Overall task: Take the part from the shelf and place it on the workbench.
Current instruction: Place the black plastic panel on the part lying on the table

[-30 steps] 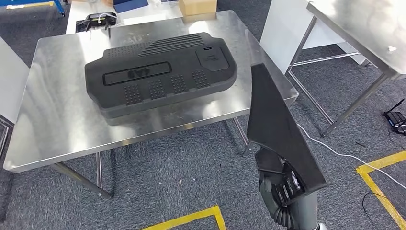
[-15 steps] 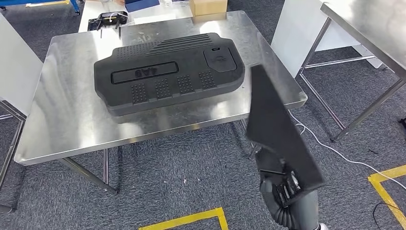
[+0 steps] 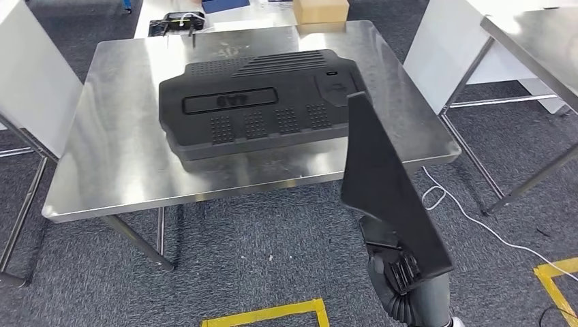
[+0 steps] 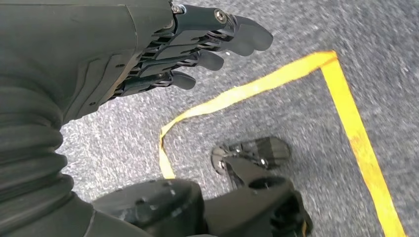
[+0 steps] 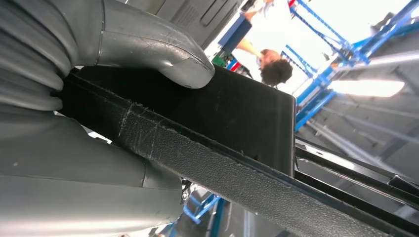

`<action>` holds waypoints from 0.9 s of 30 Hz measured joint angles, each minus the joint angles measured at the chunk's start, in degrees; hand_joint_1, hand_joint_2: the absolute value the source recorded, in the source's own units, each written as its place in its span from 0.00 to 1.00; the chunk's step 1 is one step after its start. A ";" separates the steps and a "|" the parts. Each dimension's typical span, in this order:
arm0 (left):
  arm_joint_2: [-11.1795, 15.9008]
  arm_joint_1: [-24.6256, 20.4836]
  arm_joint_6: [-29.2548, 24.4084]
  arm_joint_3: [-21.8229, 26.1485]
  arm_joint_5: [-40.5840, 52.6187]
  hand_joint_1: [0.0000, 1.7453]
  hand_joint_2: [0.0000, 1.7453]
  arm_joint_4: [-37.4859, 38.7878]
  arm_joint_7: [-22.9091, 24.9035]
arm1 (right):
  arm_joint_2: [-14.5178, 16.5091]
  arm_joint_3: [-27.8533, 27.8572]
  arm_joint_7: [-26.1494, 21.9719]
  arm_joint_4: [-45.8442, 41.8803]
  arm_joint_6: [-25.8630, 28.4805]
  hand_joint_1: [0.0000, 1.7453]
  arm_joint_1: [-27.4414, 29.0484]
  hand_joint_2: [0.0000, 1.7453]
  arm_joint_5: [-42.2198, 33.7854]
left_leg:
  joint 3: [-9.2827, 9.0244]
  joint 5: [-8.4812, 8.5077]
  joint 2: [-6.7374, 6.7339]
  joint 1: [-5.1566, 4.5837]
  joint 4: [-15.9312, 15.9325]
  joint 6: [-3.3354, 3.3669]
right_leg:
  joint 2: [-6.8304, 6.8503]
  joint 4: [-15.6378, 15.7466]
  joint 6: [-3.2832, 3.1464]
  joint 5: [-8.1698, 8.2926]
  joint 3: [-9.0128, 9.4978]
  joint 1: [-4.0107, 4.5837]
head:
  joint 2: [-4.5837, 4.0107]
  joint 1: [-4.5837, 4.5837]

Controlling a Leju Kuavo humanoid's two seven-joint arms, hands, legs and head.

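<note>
A matte black, finely grained plastic panel (image 3: 385, 184) is being shown against a shiny silver steel workbench (image 3: 116, 157). A black moulded cover with ribbed and dotted patterns (image 3: 259, 109) is being displayed above grey speckled carpet (image 3: 259, 252) crossed by yellow tape lines (image 3: 269, 313).

**Materials and finishes on my feeds**

- Workbench (image 3: 123, 163): I log brushed steel, semi-glossy, with faint scuffs and soft reflections.
- Large cover (image 3: 259, 112) on it: matt black plastic, ribbed and studded in patches.
- Part (image 3: 385, 184) in my right hand (image 3: 402, 272): matt black, finely grained plastic; I see a rough, fuzzy cut edge from the wrist.
- Right thumb (image 5: 148, 44): smooth grey plastic, slight sheen.
- Left hand (image 4: 197, 44): dark, satin plastic.
- Floor (image 3: 238, 266): coarse grey carpet with glossy yellow tape (image 3: 272, 312).
- Box (image 3: 320, 9): plain brown cardboard.
</note>
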State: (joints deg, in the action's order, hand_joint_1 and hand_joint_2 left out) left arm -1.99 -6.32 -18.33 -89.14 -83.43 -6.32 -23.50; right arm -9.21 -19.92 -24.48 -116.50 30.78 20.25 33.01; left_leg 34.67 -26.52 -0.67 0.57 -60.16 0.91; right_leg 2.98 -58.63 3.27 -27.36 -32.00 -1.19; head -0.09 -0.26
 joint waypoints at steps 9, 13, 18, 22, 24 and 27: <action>-0.03 0.00 -0.42 -0.01 0.07 0.00 1.00 -0.01 -0.06 | -0.14 -0.26 0.16 0.02 0.09 1.00 0.00 1.00 0.22 | 0.22 0.51 3.74 -0.24 0.17 1.28 | -3.64 -6.67 0.42 -1.93 -3.87 0.21 | 0.00 0.23; -0.08 0.05 -0.48 -0.02 0.07 0.00 1.00 -0.02 -0.32 | -0.16 -0.45 0.20 0.02 0.12 1.00 -0.01 1.00 0.23 | 0.35 0.69 4.85 -0.50 0.18 0.46 | -4.59 0.23 -0.40 0.43 -0.35 0.74 | 0.00 0.14; 0.01 0.11 -0.54 -0.02 0.56 0.00 1.00 0.00 -1.13 | -0.15 -0.46 0.03 -0.02 0.39 1.00 0.01 1.00 -0.12 | 3.30 -3.32 2.32 -0.30 -6.38 -0.87 | -3.28 1.13 -2.05 1.06 0.27 -0.05 | 0.00 -0.11; 0.01 0.14 -0.54 -0.02 0.72 0.00 1.00 0.00 -1.19 | -0.13 -0.47 -0.09 -0.02 0.50 1.00 0.01 1.00 -0.81 | 6.86 -5.75 1.42 0.47 -14.21 -1.82 | -2.57 1.05 -2.26 0.91 0.44 -0.05 | 0.00 -0.23; 0.07 0.14 -0.53 -0.02 0.91 0.00 1.00 0.00 -1.07 | -0.12 -0.47 -0.09 -0.02 0.50 1.00 -0.01 1.00 -0.90 | 3.39 -2.42 0.95 0.99 -7.86 -2.17 | -2.47 0.87 -1.96 0.71 0.65 -0.21 | 0.00 -0.22; 0.05 0.07 -0.47 -0.02 1.19 0.00 1.00 -0.02 -0.83 | -0.10 -0.48 -0.14 -0.02 0.51 1.00 -0.02 1.00 -0.96 | -0.34 -0.43 0.83 1.01 -0.62 -1.91 | -2.41 0.29 -1.01 0.15 0.48 0.11 | 0.00 -0.23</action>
State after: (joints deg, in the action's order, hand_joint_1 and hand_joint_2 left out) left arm -1.95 -6.24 -18.80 -89.15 -82.24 -6.34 -24.33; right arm -9.31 -20.40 -24.62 -116.52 31.29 20.23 32.06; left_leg 34.32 -26.95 0.16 1.58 -60.78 -1.00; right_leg 0.57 -58.34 2.26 -27.21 -31.52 -1.08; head -0.09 -0.49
